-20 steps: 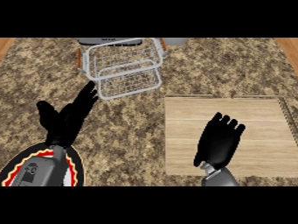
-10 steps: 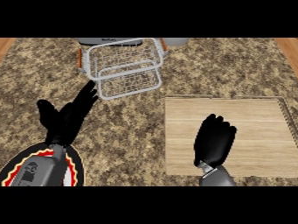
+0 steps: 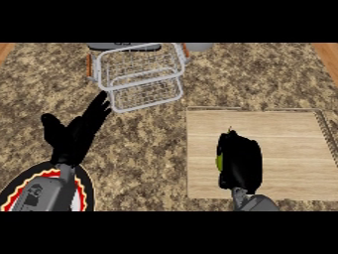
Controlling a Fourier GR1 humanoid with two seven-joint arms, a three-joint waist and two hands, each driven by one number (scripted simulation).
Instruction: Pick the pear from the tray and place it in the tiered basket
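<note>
My right hand [image 3: 239,161] lies over the wooden tray [image 3: 274,129] with its fingers curled down round the pear [image 3: 220,160]. Only a yellow-green sliver of the pear shows at the hand's left edge. The white wire tiered basket [image 3: 140,77] stands at the back, left of centre. My left hand [image 3: 76,131] is open, its fingers stretched up towards the basket's lower front corner, just short of the wire.
A round plate with a red and yellow rim [image 3: 10,191] sits at the lower left, partly under my left forearm. Two grey objects [image 3: 193,47] show behind the basket. The speckled stone counter [image 3: 142,149] ends in wooden strips at both sides.
The right hand's fingers have gone from spread flat over the tray to curled down round the pear. The left hand has stayed where it was.
</note>
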